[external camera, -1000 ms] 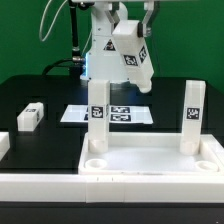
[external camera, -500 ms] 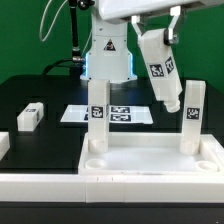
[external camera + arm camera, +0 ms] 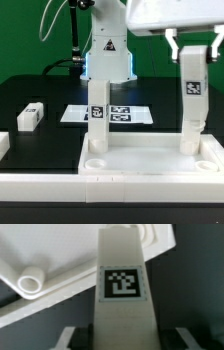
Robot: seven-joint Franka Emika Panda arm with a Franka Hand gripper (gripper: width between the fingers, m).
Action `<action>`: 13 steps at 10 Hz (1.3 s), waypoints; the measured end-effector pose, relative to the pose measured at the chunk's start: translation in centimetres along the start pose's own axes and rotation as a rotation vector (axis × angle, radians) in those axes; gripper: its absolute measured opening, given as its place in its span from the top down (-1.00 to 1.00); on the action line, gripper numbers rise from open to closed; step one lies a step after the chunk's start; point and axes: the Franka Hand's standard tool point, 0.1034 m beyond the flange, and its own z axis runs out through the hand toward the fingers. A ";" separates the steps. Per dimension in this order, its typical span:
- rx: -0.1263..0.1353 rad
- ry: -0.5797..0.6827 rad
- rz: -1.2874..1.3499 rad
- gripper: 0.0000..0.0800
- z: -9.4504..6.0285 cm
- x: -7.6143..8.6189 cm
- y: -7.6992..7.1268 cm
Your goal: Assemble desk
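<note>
The arm reaches down from above the tabletop (image 3: pixel 140 183), with its wrist pointing down at a tilt over the far corner on the exterior view's right. The gripper (image 3: pixel 194 45) grips the upper end of a white leg (image 3: pixel 193 95), with one of its fingers (image 3: pixel 172 42) at each side. The leg is upright, its tag facing the exterior camera and its lower end in the air in front of the leg standing at that corner. Another leg (image 3: pixel 98 115) stands in the tabletop's far corner on the exterior view's left.
</note>
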 end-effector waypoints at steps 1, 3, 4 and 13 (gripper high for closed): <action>0.002 -0.003 0.002 0.28 0.1 -0.1 0.0; 0.004 -0.006 0.003 0.28 0.1 -0.2 -0.1; 0.010 0.006 -0.027 0.28 0.2 0.1 0.0; 0.075 0.198 -0.382 0.28 1.7 1.2 -1.6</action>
